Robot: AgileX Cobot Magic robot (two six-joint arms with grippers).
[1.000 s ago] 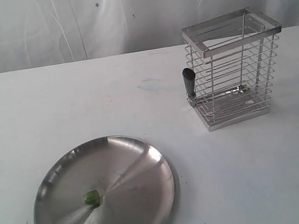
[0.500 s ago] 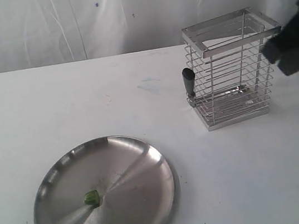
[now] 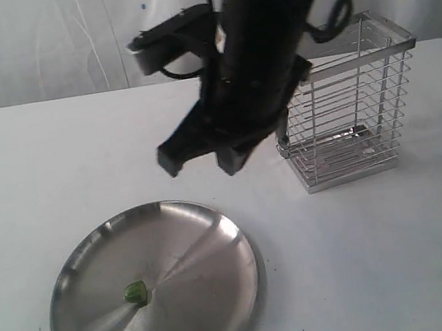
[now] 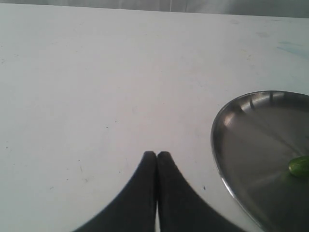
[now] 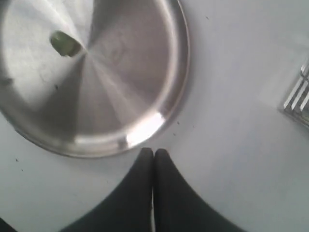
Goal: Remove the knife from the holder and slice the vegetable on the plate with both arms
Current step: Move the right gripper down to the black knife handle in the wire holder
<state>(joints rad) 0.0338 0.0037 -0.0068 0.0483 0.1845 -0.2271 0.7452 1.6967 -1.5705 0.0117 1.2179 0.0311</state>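
Hanging above the table [image 3: 385, 257] between the one plate [image 3: 200, 302] and the one holder [image 3: 373, 68], the right gripper [image 5: 154, 153] has its fingers pressed together, empty. The left gripper [image 4: 157, 155], fingers also pressed together, sits beside the plate's rim. One vegetable [image 3: 136, 292] lies near the plate's middle. The knife's black handle stands up at the holder's left side, partly hidden behind the right gripper.

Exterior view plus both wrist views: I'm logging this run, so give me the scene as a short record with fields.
plate: flat on the table
vegetable: one green piece, near the plate's middle
holder: upright on the table, apart from the plate
left gripper: shut, empty, beside the plate
right gripper: shut, empty, between plate and holder
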